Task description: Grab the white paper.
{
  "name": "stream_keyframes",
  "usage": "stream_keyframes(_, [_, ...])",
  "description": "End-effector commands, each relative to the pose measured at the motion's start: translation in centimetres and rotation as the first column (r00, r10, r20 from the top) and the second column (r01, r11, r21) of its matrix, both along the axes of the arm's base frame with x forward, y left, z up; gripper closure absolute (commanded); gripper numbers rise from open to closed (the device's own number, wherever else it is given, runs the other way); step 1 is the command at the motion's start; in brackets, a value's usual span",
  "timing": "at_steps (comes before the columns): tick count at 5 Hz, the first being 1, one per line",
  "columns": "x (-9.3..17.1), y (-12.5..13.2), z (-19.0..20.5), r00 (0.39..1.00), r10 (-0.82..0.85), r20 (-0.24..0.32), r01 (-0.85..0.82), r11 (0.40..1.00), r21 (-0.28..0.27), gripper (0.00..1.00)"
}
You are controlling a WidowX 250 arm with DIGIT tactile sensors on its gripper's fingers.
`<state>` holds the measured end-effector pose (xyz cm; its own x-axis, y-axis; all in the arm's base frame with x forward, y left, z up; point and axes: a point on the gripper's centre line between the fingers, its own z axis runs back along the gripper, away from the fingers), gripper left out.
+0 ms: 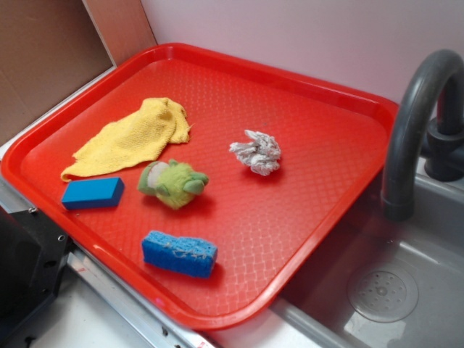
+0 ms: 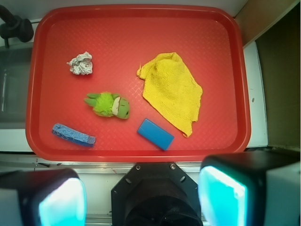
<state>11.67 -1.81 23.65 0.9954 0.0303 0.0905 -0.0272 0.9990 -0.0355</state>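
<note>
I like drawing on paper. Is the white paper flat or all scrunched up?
Scrunched up. The white paper is a creased, lumpy ball lying on the red tray, not a flat sheet.

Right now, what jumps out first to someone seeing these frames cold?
The big red tray fills the scene, beside a grey sink with a dark faucet. On it, the yellow cloth is the brightest item, with the green plush toy just next to it and the white paper alone toward the faucet side. In the wrist view the gripper sits open, off the tray's near edge.
</note>
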Motion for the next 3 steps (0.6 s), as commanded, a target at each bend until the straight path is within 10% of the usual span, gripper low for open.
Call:
stream_keyframes(1, [0.0,0.0,0.0,1.000,0.000,0.000,0.000,1.000,0.000,0.00])
stream_keyframes(3, [3.5,-1.6,-1.5,0.966,0.258,0.018,-0.257,0.964,-0.070,0.00])
